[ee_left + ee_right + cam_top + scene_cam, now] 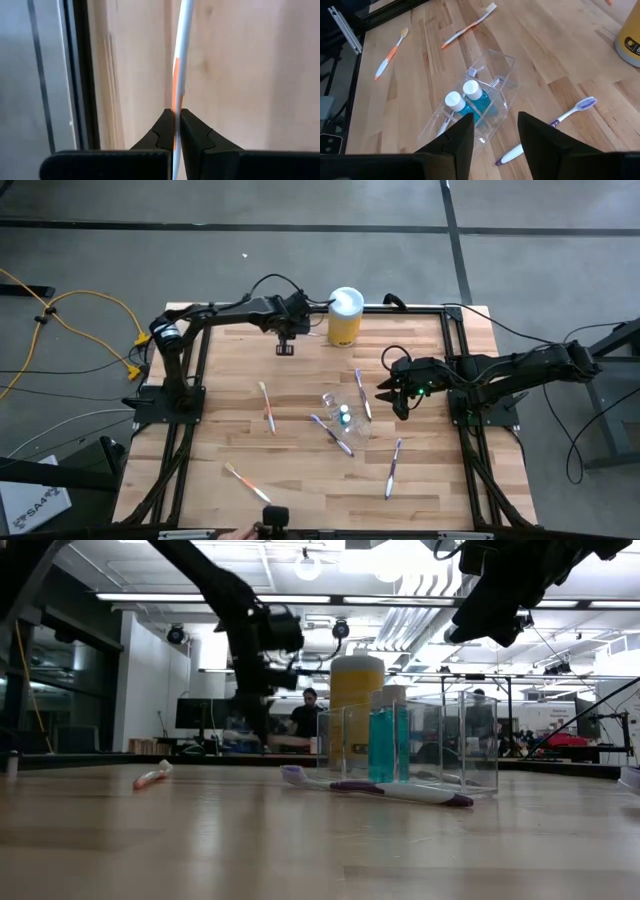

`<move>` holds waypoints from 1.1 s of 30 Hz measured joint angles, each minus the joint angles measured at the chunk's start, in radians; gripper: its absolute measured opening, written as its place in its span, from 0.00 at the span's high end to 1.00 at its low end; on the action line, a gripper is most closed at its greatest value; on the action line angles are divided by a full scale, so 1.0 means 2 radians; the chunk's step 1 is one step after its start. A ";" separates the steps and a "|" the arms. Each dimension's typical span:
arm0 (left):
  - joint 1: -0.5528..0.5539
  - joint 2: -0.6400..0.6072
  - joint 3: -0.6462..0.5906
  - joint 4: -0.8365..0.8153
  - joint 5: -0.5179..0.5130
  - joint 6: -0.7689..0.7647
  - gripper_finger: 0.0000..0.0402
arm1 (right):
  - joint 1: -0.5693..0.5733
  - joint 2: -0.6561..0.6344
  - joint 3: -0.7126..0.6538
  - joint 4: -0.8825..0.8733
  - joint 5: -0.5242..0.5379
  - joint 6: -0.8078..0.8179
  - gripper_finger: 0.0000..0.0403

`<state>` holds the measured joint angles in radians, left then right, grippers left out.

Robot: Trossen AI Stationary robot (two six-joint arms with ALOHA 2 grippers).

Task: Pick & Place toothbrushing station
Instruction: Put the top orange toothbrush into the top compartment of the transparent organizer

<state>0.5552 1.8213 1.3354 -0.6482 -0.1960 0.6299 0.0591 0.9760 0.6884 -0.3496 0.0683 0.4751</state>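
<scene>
Below right tool (495,132), fingers spread: clear cup (487,82), light, slick, brittle – grip by rim | left tool (177,127) pinching orange toothbrush (181,55), thin, stiff.

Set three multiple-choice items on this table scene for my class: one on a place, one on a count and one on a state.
1. Where does the yellow canister stand?
A. In the middle, among the toothbrushes
B. At the table's edge, near the left gripper
C. Inside the clear holder

2. How many white-capped blue tubes are in the clear holder?
A. Two
B. Four
C. None

3. What state is the left gripper in?
A. Open and empty
B. Shut on the canister
C. Shut on a toothbrush

Answers:
1 B: the yellow canister stands by the edge rail.
2 A: two blue tubes show in the clear holder, just beyond the open right gripper.
3 C: the left gripper pinches a white and orange toothbrush.
</scene>
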 joint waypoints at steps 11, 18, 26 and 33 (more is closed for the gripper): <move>-0.059 -0.077 0.001 -0.073 -0.002 -0.064 0.99 | 0.000 0.000 0.000 0.001 -0.010 -0.004 0.64; -0.155 -0.094 0.001 -0.083 -0.055 -0.050 0.99 | 0.000 0.000 0.000 0.001 -0.010 -0.004 0.64; -0.271 -0.098 0.001 -0.087 -0.121 -0.028 0.99 | 0.000 0.000 0.000 0.013 -0.011 -0.004 0.64; -0.356 -0.104 0.001 -0.062 -0.238 -0.002 0.99 | 0.000 0.000 0.000 0.050 -0.028 -0.004 0.64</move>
<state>-0.1570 1.6140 1.3369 -0.7725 -0.6724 0.6254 0.0591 0.9760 0.6884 -0.2499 0.0124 0.4661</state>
